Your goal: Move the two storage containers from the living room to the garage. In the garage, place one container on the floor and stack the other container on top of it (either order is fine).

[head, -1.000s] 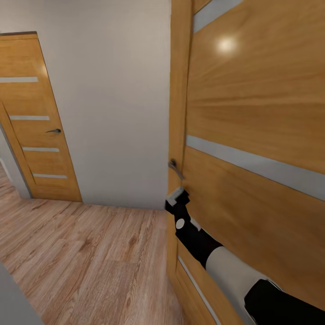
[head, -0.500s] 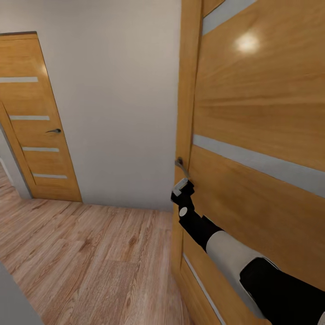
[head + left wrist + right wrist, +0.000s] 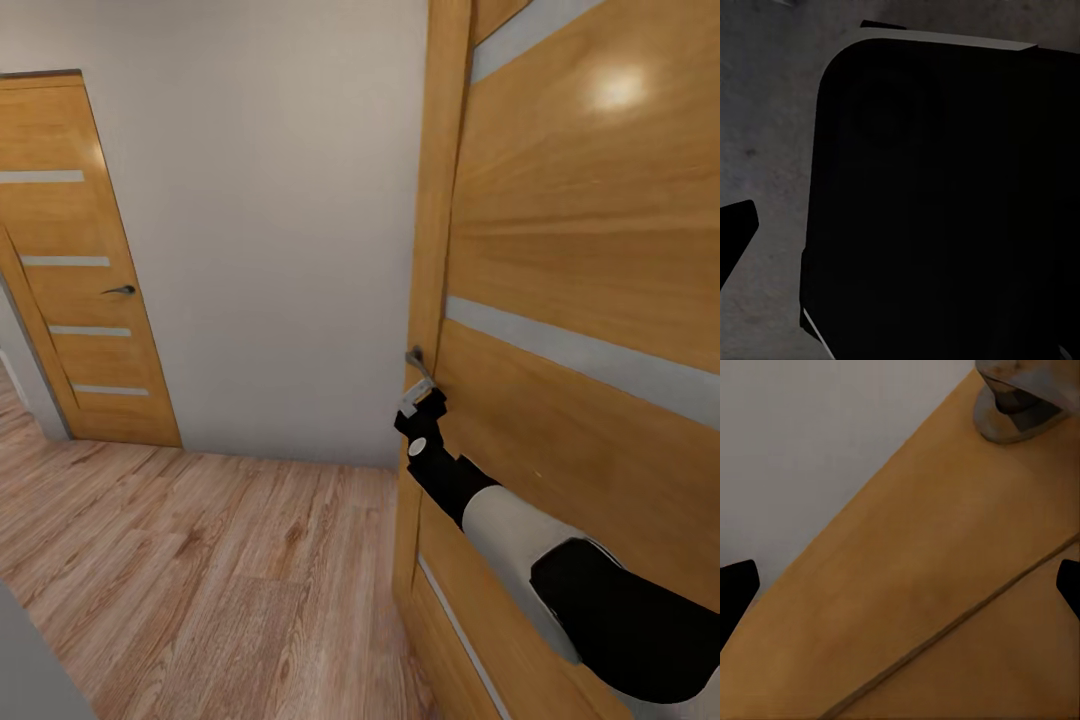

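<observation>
The two storage containers are out of view. My right gripper (image 3: 422,400) rests against a wood-panelled door (image 3: 580,250), just under its grey lever handle (image 3: 418,362). In the right wrist view the gripper (image 3: 900,592) is open, its fingertips wide apart at the frame's edges, with the door face between them and the handle (image 3: 1020,397) just beyond. In the left wrist view one dark fingertip (image 3: 735,232) of my left gripper shows beside a large black rounded body (image 3: 945,202) over a mottled grey surface.
A second, closed wooden door (image 3: 80,280) stands at the left in a plain white wall (image 3: 270,230). Light wood-plank flooring (image 3: 200,560) spreads ahead and to the left. A grey edge (image 3: 25,660) cuts the lower left corner.
The door's edge has swung to the right, and my right gripper has gone with it, up and to the right under the handle. The far door and wall have not shifted.
</observation>
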Controlling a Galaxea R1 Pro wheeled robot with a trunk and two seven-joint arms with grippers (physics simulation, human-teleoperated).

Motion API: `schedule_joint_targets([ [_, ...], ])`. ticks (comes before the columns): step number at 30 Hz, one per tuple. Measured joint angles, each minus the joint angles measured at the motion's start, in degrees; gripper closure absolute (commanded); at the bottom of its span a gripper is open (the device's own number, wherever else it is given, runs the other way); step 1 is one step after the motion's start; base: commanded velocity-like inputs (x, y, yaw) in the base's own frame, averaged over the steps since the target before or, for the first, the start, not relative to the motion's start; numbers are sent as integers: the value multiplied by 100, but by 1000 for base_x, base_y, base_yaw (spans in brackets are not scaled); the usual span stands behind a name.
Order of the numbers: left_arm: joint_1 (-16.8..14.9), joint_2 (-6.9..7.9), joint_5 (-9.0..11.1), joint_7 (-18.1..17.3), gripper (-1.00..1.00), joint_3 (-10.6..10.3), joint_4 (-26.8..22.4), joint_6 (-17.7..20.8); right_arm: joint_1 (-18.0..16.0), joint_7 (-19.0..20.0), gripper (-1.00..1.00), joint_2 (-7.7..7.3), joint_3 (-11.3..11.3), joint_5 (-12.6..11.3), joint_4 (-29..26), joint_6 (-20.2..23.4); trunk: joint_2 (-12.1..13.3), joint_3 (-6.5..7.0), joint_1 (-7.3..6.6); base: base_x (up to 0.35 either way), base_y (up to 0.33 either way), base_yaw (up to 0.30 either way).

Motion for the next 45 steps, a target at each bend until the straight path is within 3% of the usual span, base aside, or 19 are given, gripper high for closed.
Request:
schedule_joint_targets([
  [9, 1, 0, 0, 0, -100, -1, 1, -1, -71, 18, -100, -245, 37, -26, 152, -27, 0, 0, 0, 0, 0, 0],
  [19, 2, 0, 0, 0, -100, 0, 0, -4, -72, 3, -100, -852, -20, -17, 167, -27, 0, 0, 0, 0, 0, 0],
  [30, 1, 0, 0, 0, -100, -1, 1, -4, -75, 4, -100, -1027, 19, -7, 169, -13, 0, 0, 0, 0, 0, 0],
  [35, 2, 0, 0, 0, -100, 0, 1, -4, -74, 1, -100, -1187, -7, -17, 177, -11, 0, 0, 0, 0, 0, 0],
  [45, 2, 0, 0, 0, -100, 0, 1, -5, -75, 19, -100, -1296, -3, -7, 178, -31, 0, 0, 0, 0, 0, 0],
])
